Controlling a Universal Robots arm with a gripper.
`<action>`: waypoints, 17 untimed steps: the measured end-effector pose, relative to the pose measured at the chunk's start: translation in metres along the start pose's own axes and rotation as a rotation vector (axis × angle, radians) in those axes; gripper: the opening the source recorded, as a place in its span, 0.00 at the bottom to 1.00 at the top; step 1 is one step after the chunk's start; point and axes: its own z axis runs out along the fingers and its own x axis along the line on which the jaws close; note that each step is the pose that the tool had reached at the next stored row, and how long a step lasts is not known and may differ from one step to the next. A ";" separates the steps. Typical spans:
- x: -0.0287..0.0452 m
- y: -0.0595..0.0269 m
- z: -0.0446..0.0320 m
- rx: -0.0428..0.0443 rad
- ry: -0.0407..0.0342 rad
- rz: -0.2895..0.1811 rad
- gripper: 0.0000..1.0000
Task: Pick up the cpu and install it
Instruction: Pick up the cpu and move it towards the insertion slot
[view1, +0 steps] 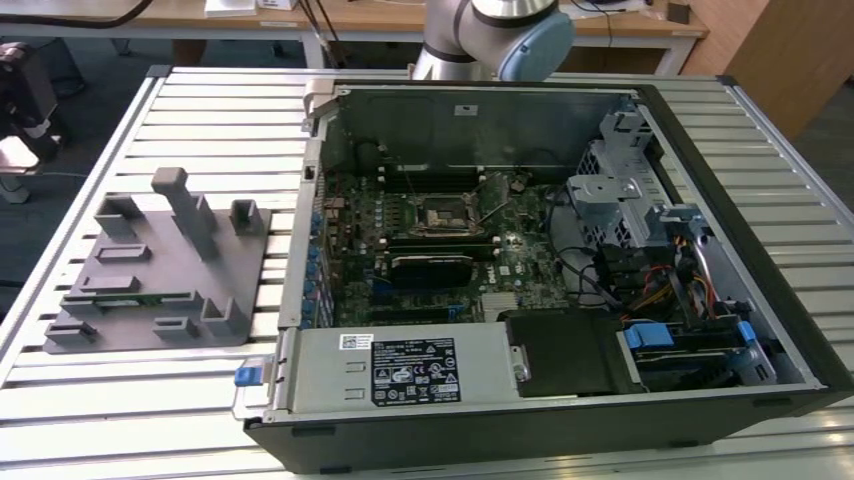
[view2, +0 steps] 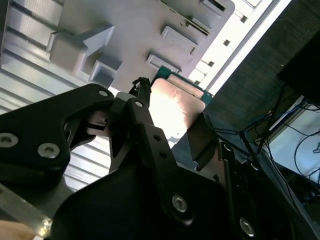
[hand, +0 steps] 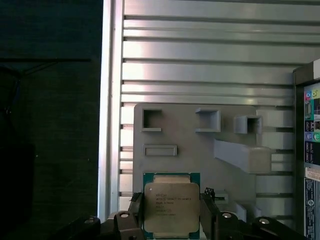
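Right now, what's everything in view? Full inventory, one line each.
table: one, silver slatted metal, under everything
computer case: one, black, open, on the table
motherboard: one, green, inside the case
socket: one, black-framed, on the motherboard
power supply: one, silver-grey, along the case's near edge
tray: one, grey, on the table at the exterior view's left of the case
memory stick: one, green, in a tray slot
cpu: one, silver-grey top, green edge, held above the tray
arm: one, silver and light blue, behind the case
gripper: one, black, closed on the cpu
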 end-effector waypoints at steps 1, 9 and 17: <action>-0.0008 0.0000 -0.0008 -0.0001 -0.0002 0.000 0.54; -0.0296 0.0000 -0.0007 0.0000 0.0005 0.000 0.54; -0.0659 -0.0001 0.0001 -0.0005 0.0004 0.000 0.54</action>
